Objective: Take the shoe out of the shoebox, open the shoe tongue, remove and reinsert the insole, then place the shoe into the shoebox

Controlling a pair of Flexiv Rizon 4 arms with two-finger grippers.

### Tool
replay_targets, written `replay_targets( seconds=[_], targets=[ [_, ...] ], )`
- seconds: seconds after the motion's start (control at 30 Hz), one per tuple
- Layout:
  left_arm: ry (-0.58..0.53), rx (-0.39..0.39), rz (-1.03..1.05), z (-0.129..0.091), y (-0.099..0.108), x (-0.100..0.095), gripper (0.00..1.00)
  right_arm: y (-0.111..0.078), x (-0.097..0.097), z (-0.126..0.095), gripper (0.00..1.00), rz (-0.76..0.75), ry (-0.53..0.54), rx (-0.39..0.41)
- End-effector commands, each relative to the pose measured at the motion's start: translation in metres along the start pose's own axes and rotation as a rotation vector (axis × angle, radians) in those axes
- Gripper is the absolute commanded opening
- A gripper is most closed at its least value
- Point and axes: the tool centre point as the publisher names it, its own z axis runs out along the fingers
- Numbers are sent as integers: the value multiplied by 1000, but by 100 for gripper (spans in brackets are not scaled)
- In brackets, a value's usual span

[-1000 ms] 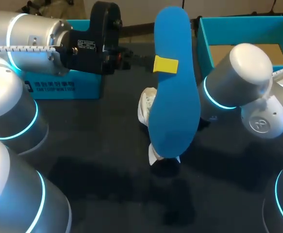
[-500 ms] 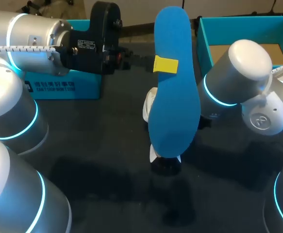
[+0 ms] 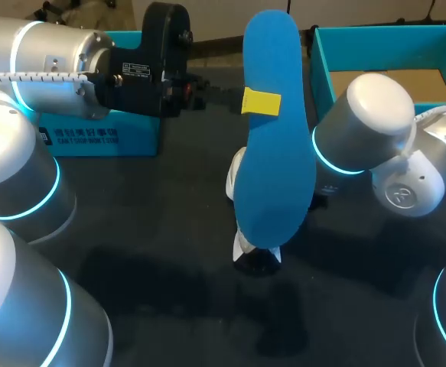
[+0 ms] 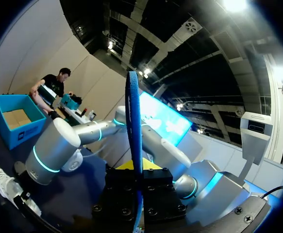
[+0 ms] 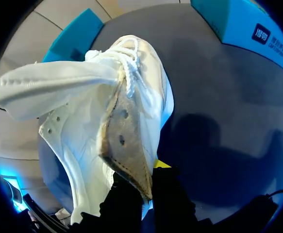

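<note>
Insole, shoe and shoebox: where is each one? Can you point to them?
insole (image 3: 276, 176), head view, the middle of its flat blue face.
shoe (image 5: 71, 138), right wrist view, its white side panel.
shoebox (image 3: 391, 46), head view, its far inner wall.

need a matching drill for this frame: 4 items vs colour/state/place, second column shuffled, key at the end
Things:
1. insole
2. shoe
3. shoebox
4. second teal box

States:
A. open, brown bottom showing, far right in the head view
B. blue, held upright in the left pincer
C. white, gripped by the right pincer
D. far left in the head view, partly hidden by the left arm

Pairs: 1-B, 2-C, 3-A, 4-D
</note>
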Motion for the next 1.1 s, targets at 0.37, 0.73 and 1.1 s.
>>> replay_targets(
  seconds=[0.37,0.73,1.1],
  targets=[
    [0,1,-1,1,1,-1,0,-4,5,-10,100,45,61,-23],
    [0,1,-1,1,1,-1,0,-3,9,-30,100,6,171,-6],
    [0,1,-1,1,1,-1,0,-1,7,-31,100,21,190,-9]
  ],
)
